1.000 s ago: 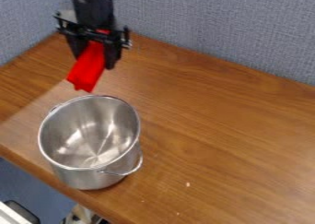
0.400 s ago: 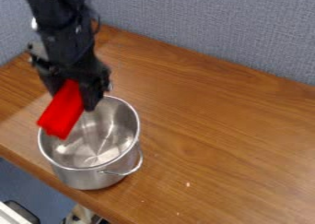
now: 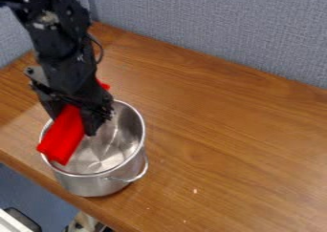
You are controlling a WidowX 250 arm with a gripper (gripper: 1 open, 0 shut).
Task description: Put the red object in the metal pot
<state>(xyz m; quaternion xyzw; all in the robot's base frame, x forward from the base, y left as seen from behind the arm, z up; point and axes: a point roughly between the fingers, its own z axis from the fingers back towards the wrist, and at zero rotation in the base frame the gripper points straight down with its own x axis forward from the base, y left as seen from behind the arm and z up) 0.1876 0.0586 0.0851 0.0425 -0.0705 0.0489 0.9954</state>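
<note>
A grey fabric wall backs the scene, and in front of it a brown wooden bench (image 3: 243, 131) carries the only loose item we can see, the metal pot (image 3: 96, 152), standing upright near the front-left corner with its shiny inside open to us.

Above the pot's left side we find the black arm reaching down, and at its end the claw (image 3: 75, 110), pointing straight down. Its jaws are pressed in on the red object (image 3: 61, 137) partway along, pinching it; the bar hangs in the claw, tilted, with its long axis running down and to the left. Its lower end sits at the pot's left rim, and we cannot tell whether it is inside the rim, touching it or just outside.

That is the relation we think the next move turns on. The pot's open mouth lies to the right of and below the bar's low end, and the bar looks about as long as the pot is wide. We judge that the bar should shift right toward the pot's middle before the claw lets go, so the lower end clears the rim.
</note>
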